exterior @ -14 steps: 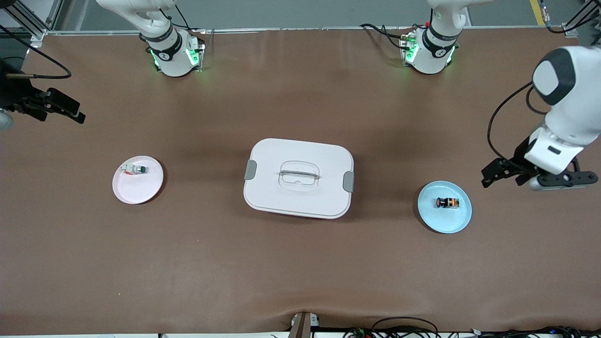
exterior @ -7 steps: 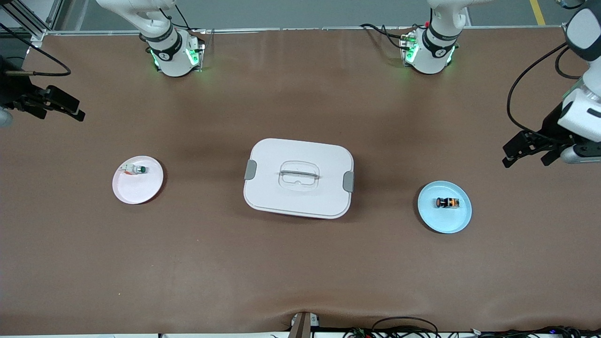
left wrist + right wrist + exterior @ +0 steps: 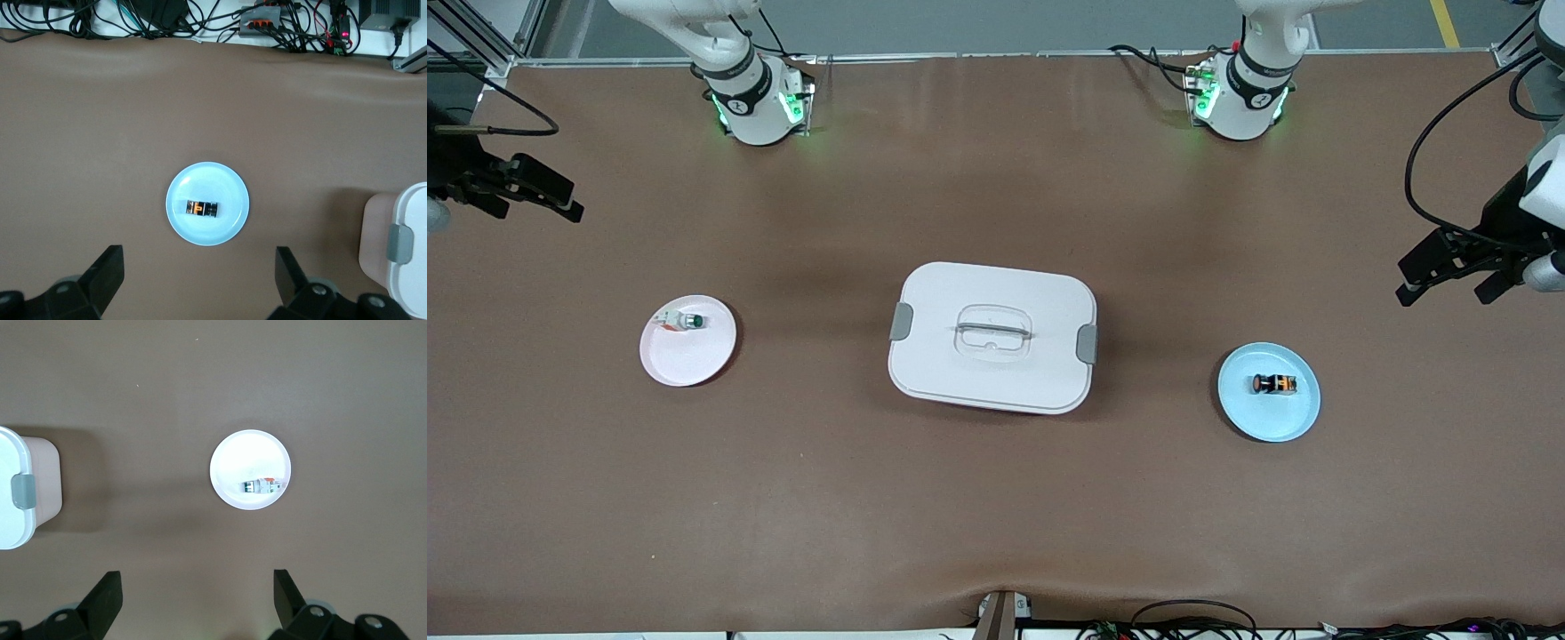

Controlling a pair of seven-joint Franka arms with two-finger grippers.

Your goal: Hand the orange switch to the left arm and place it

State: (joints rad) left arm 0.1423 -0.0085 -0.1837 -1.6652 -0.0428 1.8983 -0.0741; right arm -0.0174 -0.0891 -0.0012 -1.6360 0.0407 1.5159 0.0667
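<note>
The orange switch point(image 3: 1273, 383) lies on its side on a light blue plate point(image 3: 1272, 420), toward the left arm's end of the table. The left wrist view looks straight down on the switch point(image 3: 202, 209) and its plate point(image 3: 207, 235). My left gripper point(image 3: 1440, 292) hangs open and empty over bare table beside that plate, near the table's end, and its jaws point(image 3: 199, 261) stand wide apart. My right gripper point(image 3: 535, 210) hangs open and empty over the table's other end point(image 3: 197, 585). The white box point(image 3: 992, 336) with grey latches sits mid-table between the two plates.
A white plate point(image 3: 687, 356) toward the right arm's end carries a small white part with a green button point(image 3: 682, 321); both show in the right wrist view point(image 3: 261, 486). Edges of the box show in both wrist views point(image 3: 410, 260) point(image 3: 17, 487). Cables run along the table's near edge.
The left gripper has risen higher over the table, still open. The right gripper has stayed nearly in place. The switch, plates and box have not moved.
</note>
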